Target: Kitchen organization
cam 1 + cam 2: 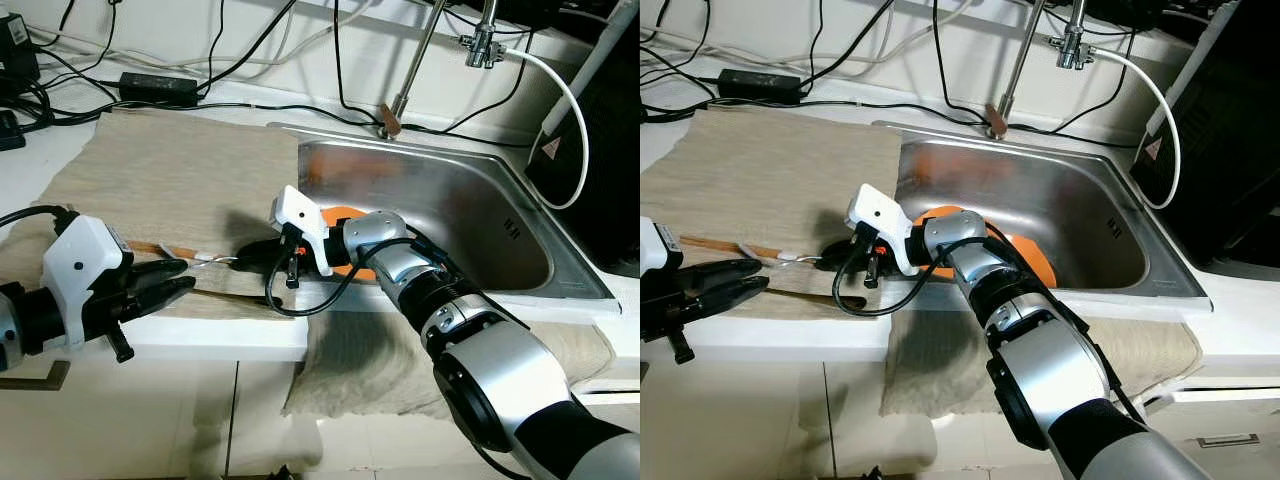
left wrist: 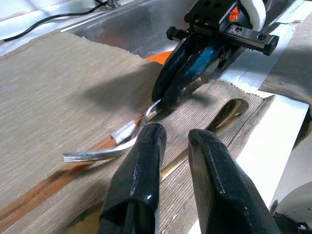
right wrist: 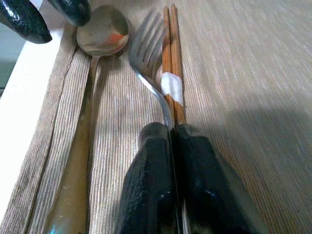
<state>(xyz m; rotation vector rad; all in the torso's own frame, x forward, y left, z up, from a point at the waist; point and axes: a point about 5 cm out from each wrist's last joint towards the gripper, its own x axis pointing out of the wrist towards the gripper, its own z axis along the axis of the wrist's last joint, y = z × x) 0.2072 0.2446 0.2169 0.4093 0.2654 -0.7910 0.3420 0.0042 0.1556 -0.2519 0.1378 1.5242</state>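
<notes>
Beige cloth [image 1: 170, 170] covers our counter beside the steel sink [image 1: 480, 215] (head view). Our right wrist view has the right gripper [image 3: 173, 134] pinching the fork [image 3: 146, 58] beside chopsticks [image 3: 171, 48] and spoon [image 3: 100, 36]; left wrist view, our left gripper [image 2: 173, 139] sits slightly spread nearby.

Fork [image 3: 152, 73] handle vanishes betw. right gripper [image 3: 173, 141] fingers; tines blurred, upper centre. Spoon [image 3: 92, 78] handle cut off at bottom edge. Orange plate [image 1: 345, 215] mostly hidden behind wrist.
</notes>
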